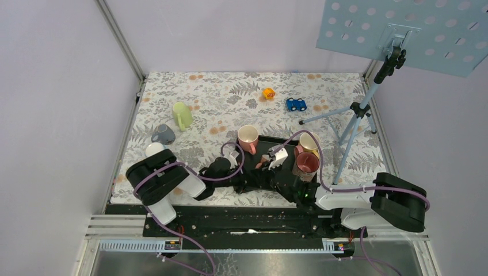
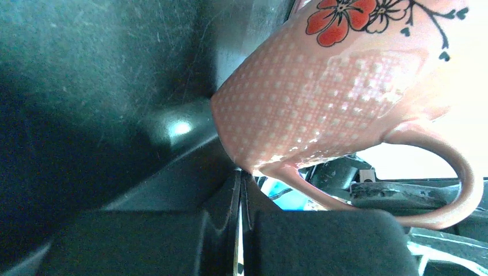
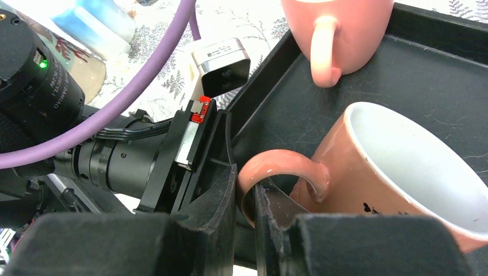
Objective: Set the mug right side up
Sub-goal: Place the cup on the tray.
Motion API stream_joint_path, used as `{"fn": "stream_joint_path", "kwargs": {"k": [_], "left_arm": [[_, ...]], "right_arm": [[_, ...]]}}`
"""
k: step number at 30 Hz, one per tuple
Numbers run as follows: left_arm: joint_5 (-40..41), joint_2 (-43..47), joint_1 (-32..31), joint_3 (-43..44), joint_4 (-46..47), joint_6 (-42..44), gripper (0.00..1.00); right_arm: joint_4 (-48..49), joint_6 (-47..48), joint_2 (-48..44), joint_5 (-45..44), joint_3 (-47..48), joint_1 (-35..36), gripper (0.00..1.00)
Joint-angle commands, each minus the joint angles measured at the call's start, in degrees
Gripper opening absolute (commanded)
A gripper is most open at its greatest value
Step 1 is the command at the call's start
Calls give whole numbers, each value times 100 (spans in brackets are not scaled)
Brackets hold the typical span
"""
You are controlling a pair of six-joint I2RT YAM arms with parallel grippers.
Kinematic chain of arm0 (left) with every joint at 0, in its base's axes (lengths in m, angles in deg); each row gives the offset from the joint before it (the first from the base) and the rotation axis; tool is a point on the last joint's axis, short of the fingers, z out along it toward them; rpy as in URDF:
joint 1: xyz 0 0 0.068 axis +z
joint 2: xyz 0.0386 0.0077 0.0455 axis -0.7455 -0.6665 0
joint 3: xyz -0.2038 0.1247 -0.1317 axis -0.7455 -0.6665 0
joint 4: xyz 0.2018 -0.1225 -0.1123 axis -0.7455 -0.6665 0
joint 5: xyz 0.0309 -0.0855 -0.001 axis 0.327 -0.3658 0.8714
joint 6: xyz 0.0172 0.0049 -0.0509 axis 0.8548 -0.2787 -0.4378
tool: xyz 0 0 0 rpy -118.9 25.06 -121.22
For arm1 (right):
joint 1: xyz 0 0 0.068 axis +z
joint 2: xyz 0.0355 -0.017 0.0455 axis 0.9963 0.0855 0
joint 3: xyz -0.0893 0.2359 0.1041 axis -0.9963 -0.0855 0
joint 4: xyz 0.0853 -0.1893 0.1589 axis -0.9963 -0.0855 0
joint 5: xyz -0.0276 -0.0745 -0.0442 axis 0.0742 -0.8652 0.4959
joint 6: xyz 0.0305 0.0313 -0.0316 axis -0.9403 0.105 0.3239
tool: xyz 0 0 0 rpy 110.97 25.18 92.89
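A salmon mug (image 3: 403,172) with a white inside, a dotted wall and a red flower (image 2: 322,98) is tilted over the black tray (image 3: 437,86), mouth facing up and sideways. My right gripper (image 3: 244,172) is shut on its handle (image 3: 276,164), one finger through the loop. My left gripper (image 2: 240,178) is shut, its tips touching the mug's lower edge beside the handle. In the top view the mug (image 1: 260,163) shows as a small patch between my left gripper (image 1: 244,169) and my right gripper (image 1: 267,164) at the tray's middle.
On the tray stand a pink mug (image 1: 248,138), a yellow mug (image 1: 309,142) and a dark red mug (image 1: 306,165). A green mug (image 1: 182,115), a grey mug (image 1: 163,134), two small toys and a tripod (image 1: 357,115) are on the cloth.
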Motion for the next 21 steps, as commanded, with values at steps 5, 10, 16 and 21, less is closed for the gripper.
{"fn": "stream_joint_path", "kwargs": {"k": [5, 10, 16, 21], "left_arm": [[243, -125, 329, 277, 608, -52, 0], [157, -141, 352, 426, 649, -183, 0], [-24, -95, 457, 513, 694, -402, 0], [-131, 48, 607, 637, 434, -363, 0]], "right_arm": [[-107, -20, 398, 131, 64, 186, 3], [-60, 4, 546, 91, 119, 195, 3], [187, 26, 813, -25, 144, 195, 3], [328, 37, 961, 9, 186, 197, 2]]}}
